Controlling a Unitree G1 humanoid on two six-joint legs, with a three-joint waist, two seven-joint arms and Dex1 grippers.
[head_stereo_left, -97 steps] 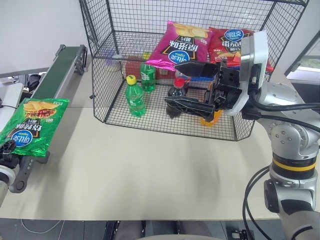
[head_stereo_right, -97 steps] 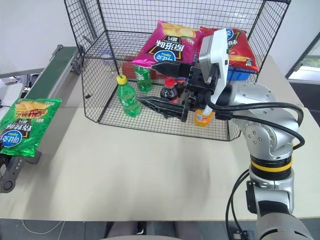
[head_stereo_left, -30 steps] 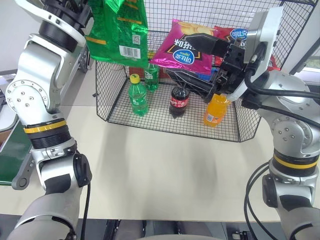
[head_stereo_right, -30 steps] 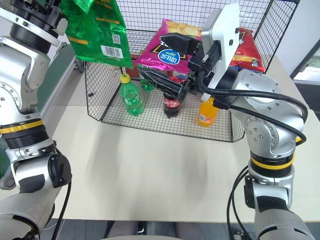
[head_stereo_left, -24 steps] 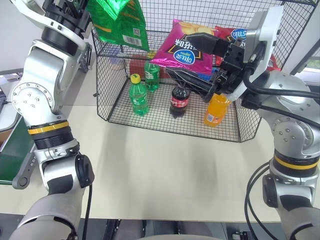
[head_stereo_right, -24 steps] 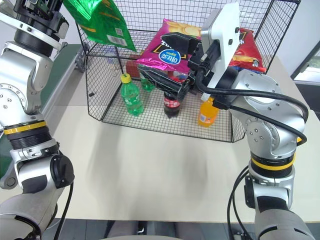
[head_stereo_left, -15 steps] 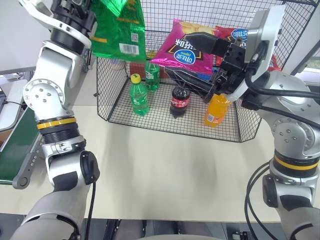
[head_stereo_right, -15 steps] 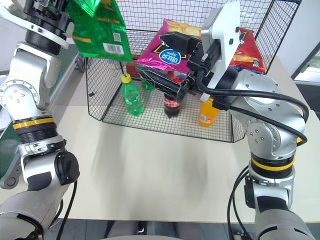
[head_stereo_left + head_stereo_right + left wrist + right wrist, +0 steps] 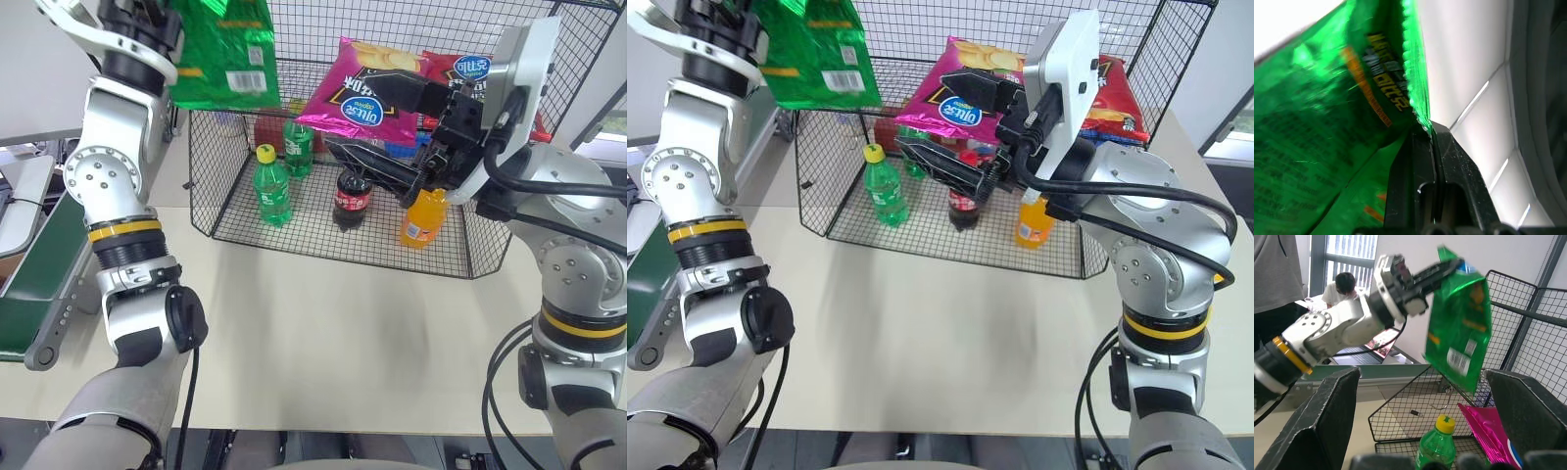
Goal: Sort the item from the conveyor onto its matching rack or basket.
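Holding the green crisp bag (image 9: pixel 220 54) by its top edge, your left pincer (image 9: pixel 1431 142) is clenched on the foil, high above the far left corner of the black wire-mesh cage (image 9: pixel 505 250). Note that the bag hangs free, barcode side toward you, touching neither cage nor desk (image 9: pixel 323 333). Your right pincer (image 9: pixel 387 132) stands released, fingers spread wide and grasping nothing, above the bottles in the cage. Inside the cage lean a magenta bag (image 9: pixel 364 93) and a red bag (image 9: pixel 460 70); two green bottles (image 9: pixel 268 186), a cola bottle (image 9: pixel 350 199) and an orange bottle (image 9: pixel 421 217) stand upright. At left lies the conveyor (image 9: pixel 39 264), its belt bare.
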